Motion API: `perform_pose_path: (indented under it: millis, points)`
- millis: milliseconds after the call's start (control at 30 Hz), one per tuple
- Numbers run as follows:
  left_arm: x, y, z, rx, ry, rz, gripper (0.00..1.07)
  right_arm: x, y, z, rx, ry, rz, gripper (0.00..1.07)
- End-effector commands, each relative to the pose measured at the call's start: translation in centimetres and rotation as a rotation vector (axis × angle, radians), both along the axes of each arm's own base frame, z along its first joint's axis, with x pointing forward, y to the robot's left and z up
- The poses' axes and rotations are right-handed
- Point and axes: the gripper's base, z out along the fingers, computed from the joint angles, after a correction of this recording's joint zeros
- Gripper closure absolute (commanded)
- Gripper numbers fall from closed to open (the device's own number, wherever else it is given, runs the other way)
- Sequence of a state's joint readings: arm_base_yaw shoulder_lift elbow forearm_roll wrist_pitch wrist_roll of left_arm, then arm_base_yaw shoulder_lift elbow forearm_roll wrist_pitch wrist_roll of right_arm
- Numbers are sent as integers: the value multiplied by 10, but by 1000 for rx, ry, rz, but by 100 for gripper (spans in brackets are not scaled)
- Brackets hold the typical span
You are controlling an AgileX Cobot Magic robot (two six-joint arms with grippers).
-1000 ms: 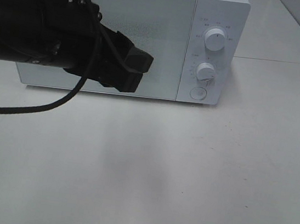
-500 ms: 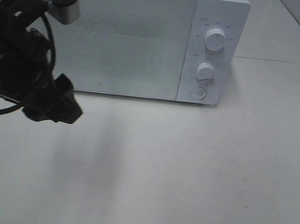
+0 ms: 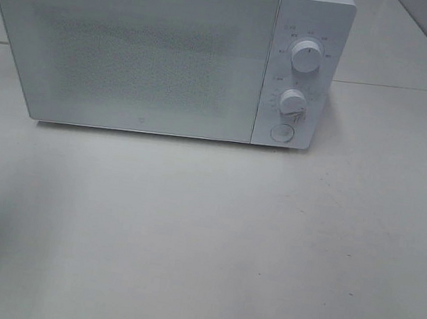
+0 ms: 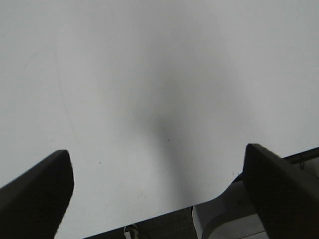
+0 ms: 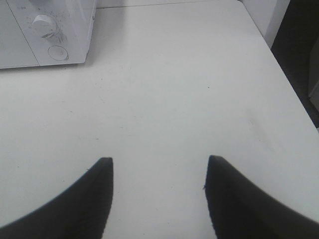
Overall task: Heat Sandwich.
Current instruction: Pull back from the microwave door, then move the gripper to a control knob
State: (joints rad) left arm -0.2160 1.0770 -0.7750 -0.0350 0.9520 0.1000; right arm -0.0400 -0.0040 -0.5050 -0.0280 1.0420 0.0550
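While the microwave [image 3: 148, 56] stands shut on the table [image 3: 264, 253], the left gripper [image 4: 157, 154] and the right gripper [image 5: 160, 160] hang wide open, holding nothing. I cannot tell where the sandwich is.

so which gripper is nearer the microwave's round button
Right, it seems: the right gripper faces the round button across the table; the left gripper sees only table, no button in view.

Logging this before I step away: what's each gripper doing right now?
Left gripper: open, holding nothing.
Right gripper: open, holding nothing.
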Motion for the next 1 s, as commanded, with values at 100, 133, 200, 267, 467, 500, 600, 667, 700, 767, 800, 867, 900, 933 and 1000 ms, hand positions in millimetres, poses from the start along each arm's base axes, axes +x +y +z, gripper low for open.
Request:
perform_pose_path:
  millis: [100, 133, 200, 267, 467, 500, 600, 667, 700, 767, 800, 867, 900, 933, 1000]
  points:
    - [-41, 23, 6, -29, -50, 116, 22, -4, 0, -1, -10, -29, -4, 52]
    - [-48, 25, 5, -34, -58, 136, 22, -4, 0, -1, -10, -29, -4, 52]
    - [-71, 30, 1, -50, -102, 179, 22, -4, 0, -1, -10, -29, -4, 52]
    - [-79, 31, -1, -59, -123, 193, 22, -4, 0, -1, -10, -29, -4, 52]
    - [-123, 34, -6, -118, -276, 241, 22, -4, 0, -1, -10, -29, -4, 52]
    - [-129, 35, -4, -131, -313, 249, 22, -4, 0, -1, -10, -29, -4, 52]
    - [-138, 35, -2, -152, -369, 262, 22, -4, 0, -1, -10, -29, -4, 52]
    - [-151, 36, 2, -170, -451, 262, 22, -4, 0, -1, -10, -29, -4, 52]
    - [-154, 37, 2, -175, -473, 260, 22, -4, 0, -1, -10, -29, -4, 52]
    - [-159, 37, 3, -178, -502, 257, 22, -4, 0, -1, -10, -29, -4, 52]
    - [-166, 38, 4, -179, -555, 252, 23, -4, 0, -1, -10, -29, -4, 52]
    - [-174, 40, 4, -171, -610, 245, 23, -4, 0, -1, -10, -29, -4, 52]
    - [-174, 40, 4, -171, -610, 245, 23, -4, 0, -1, -10, -29, -4, 52]
    - [-178, 41, 5, -162, -638, 242, 23, -4, 0, -1, -10, -29, -4, 52]
    - [-188, 44, 4, -130, -713, 221, 23, -4, 0, -1, -10, -29, -4, 52]
